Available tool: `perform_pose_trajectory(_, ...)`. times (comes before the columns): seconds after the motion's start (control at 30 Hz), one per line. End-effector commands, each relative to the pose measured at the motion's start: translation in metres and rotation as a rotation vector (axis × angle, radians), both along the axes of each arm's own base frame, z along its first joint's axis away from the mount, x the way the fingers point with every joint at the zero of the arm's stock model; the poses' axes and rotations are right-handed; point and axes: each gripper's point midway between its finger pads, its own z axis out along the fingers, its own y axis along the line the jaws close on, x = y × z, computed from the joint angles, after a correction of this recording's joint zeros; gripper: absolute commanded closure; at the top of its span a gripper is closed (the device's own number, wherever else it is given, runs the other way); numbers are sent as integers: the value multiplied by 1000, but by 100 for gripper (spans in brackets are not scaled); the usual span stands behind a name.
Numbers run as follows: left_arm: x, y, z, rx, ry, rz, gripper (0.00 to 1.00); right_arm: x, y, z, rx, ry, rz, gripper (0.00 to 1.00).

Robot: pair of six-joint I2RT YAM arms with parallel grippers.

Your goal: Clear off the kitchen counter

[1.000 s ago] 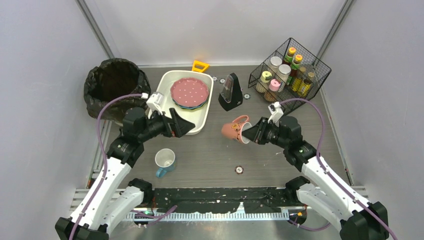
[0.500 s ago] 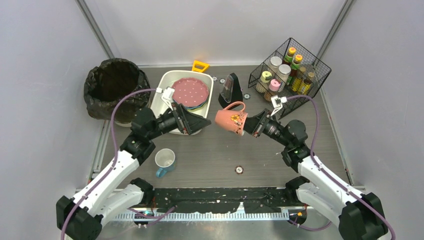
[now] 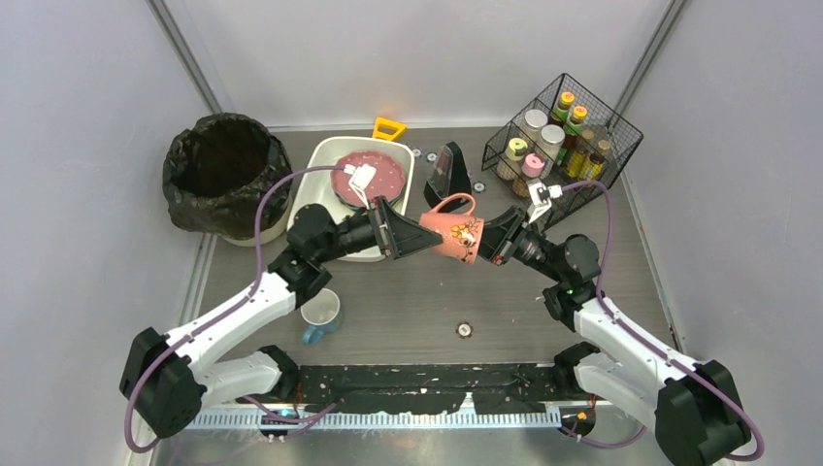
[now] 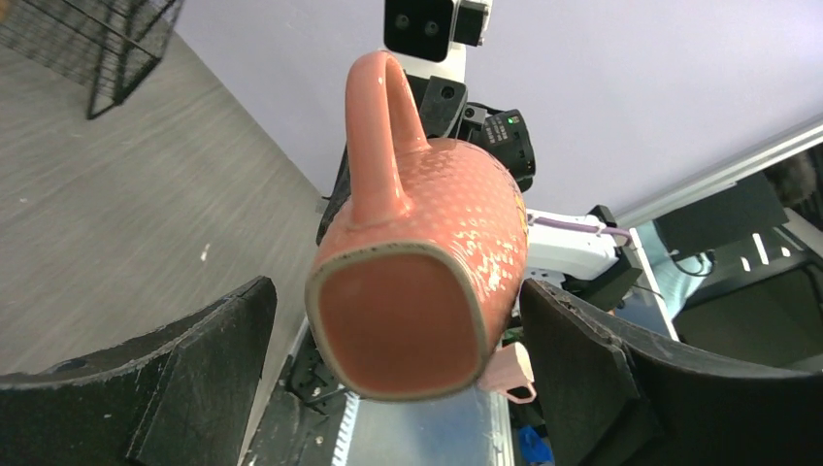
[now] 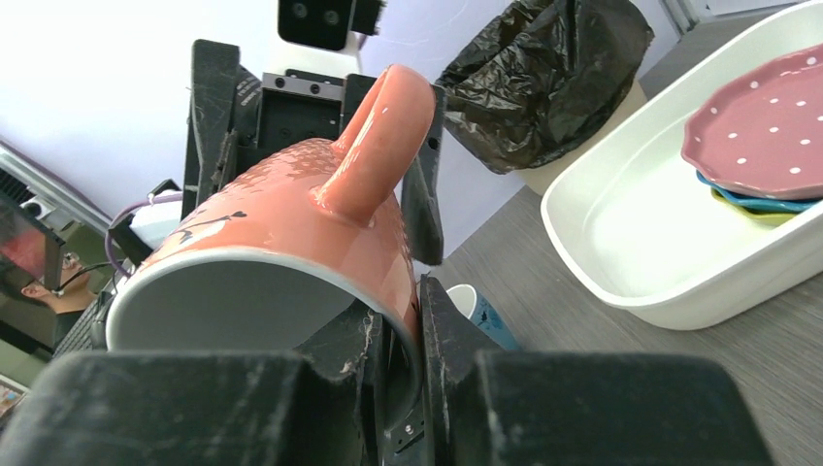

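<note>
As the right gripper (image 3: 483,243) pinches the mug (image 3: 448,236), the left gripper (image 3: 404,236) gapes wide.

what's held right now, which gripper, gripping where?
The right gripper holds the pink mug by its rim, pinching the wall with one finger inside and one outside. The left gripper is open, straddling the mug's base without gripping it.

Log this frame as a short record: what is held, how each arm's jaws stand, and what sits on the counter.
held: pink mug, in the air, on its side, handle up
right jaws: shut on the mug's rim
left jaws: open, either side of the mug's base, not closed on it
stage: looks like a handover from right arm to left
counter: upright blue mug; tub with stacked plates; wire basket
</note>
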Motion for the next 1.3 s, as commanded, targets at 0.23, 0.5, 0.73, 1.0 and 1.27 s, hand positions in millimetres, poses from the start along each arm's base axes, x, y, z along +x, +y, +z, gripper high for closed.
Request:
perform_pose_trajectory(0.23, -15, -18, 48, -193, 10, -113, 11, -13, -3, 32, 69, -160, 16, 95)
perform_pose_trajectory(0.5, -19, -23, 46, -187, 8, -128, 23, -9, -1, 21, 56, -136, 12, 95)
perform_pose_trajectory(0.73, -18, -20, 40, -138, -41, -93, 77, -5, 1, 12, 29, -121, 3, 81)
perform_pose_trajectory(1.0, 6, 14, 27, 102, -170, 135, 100, 10, -7, -12, -85, -84, -110, 28)
perform_pose_trajectory(1.27, 43, 86, 3, 584, -289, 445, 100, 31, -50, -47, -326, -19, -406, 10)
